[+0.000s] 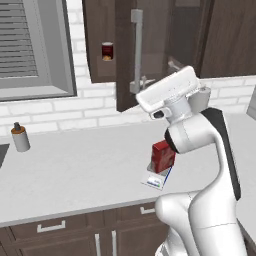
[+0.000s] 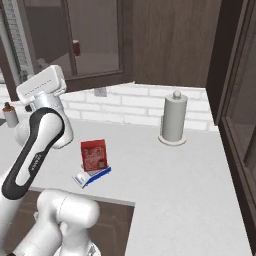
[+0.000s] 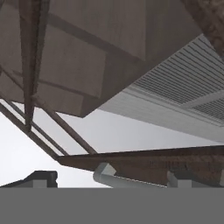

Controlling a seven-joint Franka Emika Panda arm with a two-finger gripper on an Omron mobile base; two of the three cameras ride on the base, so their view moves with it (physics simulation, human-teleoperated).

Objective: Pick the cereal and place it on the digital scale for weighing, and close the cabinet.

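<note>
The gripper's fingers show past the white hand in the left base view, and the hand view catches both dark tips near its bottom edge, wide apart, so it's wide open and isn't holding anything. The hand sits up by the cabinet (image 1: 125,50), right at the slim metal bar handle (image 1: 136,50) on the open glass-panelled door.

The cereal (image 2: 93,155), a red cardboard box, stands upright on the digital scale (image 2: 91,177), a flat white pad with a blue edge strip. In the left base view the arm's wrist cuts off part of the box.

Inside the cabinet, at about 10 o'clock from the handle, sits a small dark red can (image 1: 107,51). A grey paper towel roll (image 2: 173,120) stands on the pale counter (image 2: 190,190), well apart from the scale, and a little bottle (image 1: 20,136) sits far left.
</note>
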